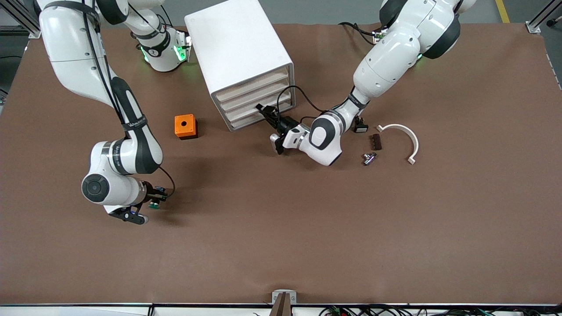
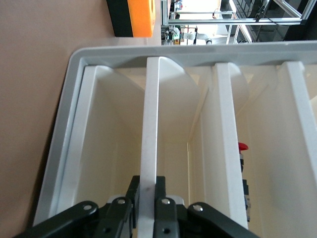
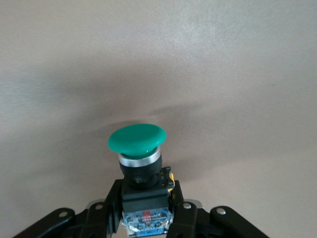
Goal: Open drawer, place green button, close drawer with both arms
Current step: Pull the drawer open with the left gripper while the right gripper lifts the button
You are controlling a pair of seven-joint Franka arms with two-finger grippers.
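The white cabinet (image 1: 239,48) stands near the arms' bases, and all its drawers look shut. My left gripper (image 1: 264,110) is at the drawer fronts, shut on the thin white front lip of the second-lowest drawer (image 1: 250,119). In the left wrist view the fingers (image 2: 166,193) pinch that lip beside the drawer's beige recess (image 2: 114,148). My right gripper (image 1: 153,199) hangs low over the table toward the right arm's end. It is shut on the black-and-blue body of the green-capped button (image 3: 137,139), whose cap also shows in the front view (image 1: 154,204).
An orange box with a hole (image 1: 185,126) sits beside the cabinet. Toward the left arm's end lie a black switch (image 1: 361,127), a small brown piece (image 1: 375,141), a metal part (image 1: 369,158) and a white curved piece (image 1: 406,134).
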